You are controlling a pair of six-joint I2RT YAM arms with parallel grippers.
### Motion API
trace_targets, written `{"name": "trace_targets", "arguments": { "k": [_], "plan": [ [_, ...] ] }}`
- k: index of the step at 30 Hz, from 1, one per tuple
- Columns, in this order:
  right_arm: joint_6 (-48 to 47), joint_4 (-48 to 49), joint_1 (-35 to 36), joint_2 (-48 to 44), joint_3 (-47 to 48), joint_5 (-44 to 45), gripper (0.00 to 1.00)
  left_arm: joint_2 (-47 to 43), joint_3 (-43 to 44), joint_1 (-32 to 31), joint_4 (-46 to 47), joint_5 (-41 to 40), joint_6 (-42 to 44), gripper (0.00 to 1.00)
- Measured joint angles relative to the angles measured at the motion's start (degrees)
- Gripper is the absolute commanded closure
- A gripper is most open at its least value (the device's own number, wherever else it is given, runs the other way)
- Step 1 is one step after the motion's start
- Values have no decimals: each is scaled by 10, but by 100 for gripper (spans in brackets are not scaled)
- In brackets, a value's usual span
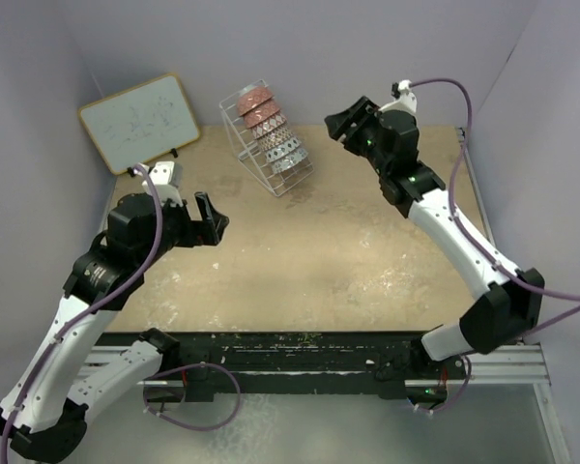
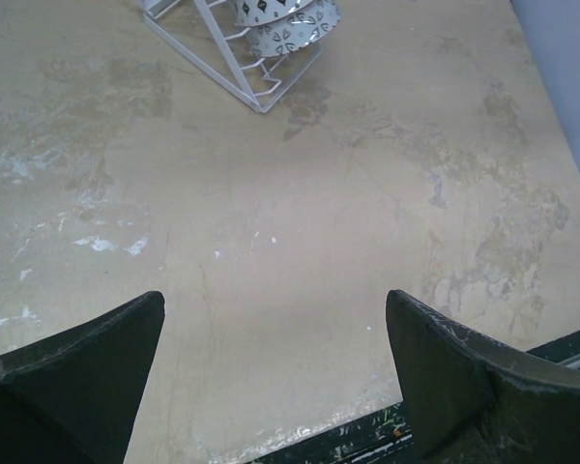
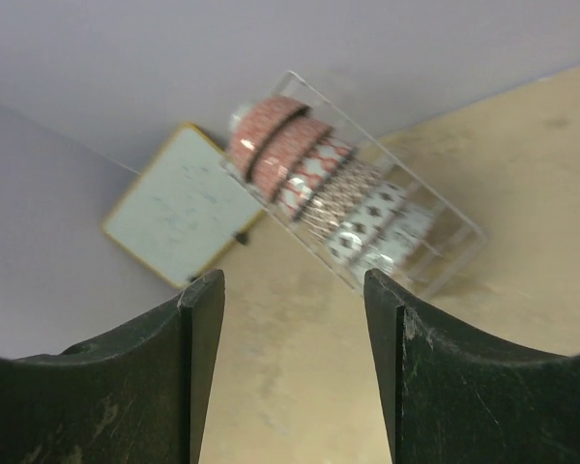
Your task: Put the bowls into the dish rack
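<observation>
Top external: bowls (image 1: 269, 130) sit stacked in the rack (image 1: 292, 182) at the table's (image 1: 367, 261) far side, left hand (image 1: 213, 218) and right hand (image 1: 346, 121) both apart and empty, so loading looks done, next move probably just parks the arms.

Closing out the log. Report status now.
Left tool open, empty. Right tool open, empty. Bowls lined up in dish rack, none seen loose. Nothing in the way.
</observation>
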Motion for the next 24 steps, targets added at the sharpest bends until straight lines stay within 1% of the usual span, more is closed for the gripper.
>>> {"name": "trace_targets", "arguments": {
  "k": [6, 12, 18, 24],
  "plan": [
    [-80, -101, -2, -105, -91, 42, 38, 36, 22, 0, -13, -53, -5, 1],
    [-118, -156, -5, -172, -150, 61, 38, 60, 36, 0, -25, -99, -5, 1],
    [-132, -186, -6, -198, -181, 63, 38, 62, 36, 0, -31, -121, -6, 1],
    [-136, -196, -7, -203, -186, 63, 38, 62, 36, 0, -31, -129, -9, 1]
  ]
}}
